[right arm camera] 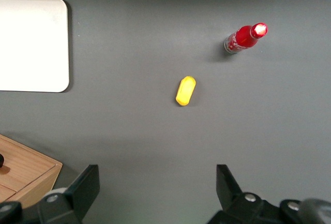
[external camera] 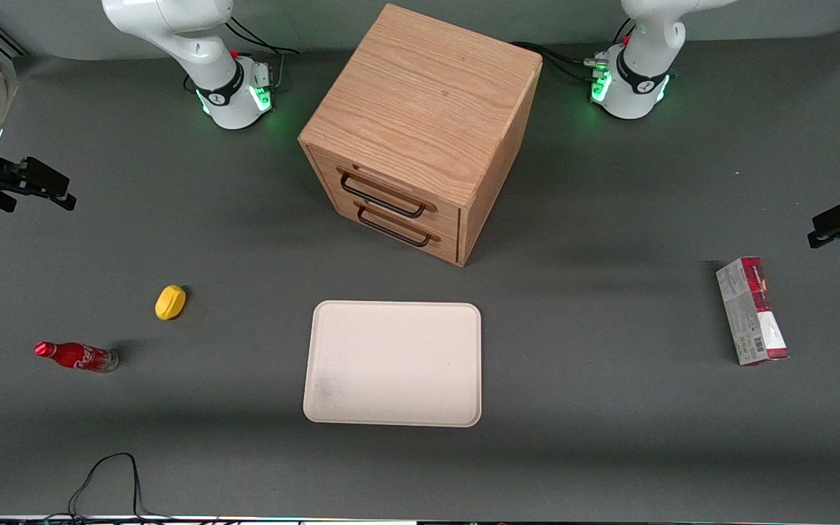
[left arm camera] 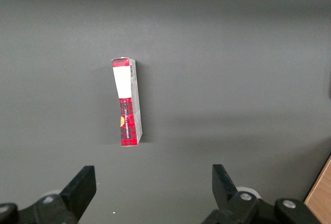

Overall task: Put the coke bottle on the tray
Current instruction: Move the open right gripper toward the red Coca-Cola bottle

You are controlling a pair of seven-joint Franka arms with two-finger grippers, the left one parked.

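The tray (external camera: 392, 362) is lying nearest; a yellow lump (external camera: 170, 302) is sitting near the red-capped coke bottle (external camera: 76, 356), which is lying on its side. The gripper (right arm camera: 155, 193), fingers apart, is hovering above them.

Front overview; wrist views straight down, only the right showing the tray (external camera: 392, 362) (right arm camera: 32, 43).

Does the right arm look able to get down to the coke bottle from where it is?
Probably yes. The gripper hangs open above the table, and the bottle lies apart from the yellow lump with nothing over it. The tray lies well clear.
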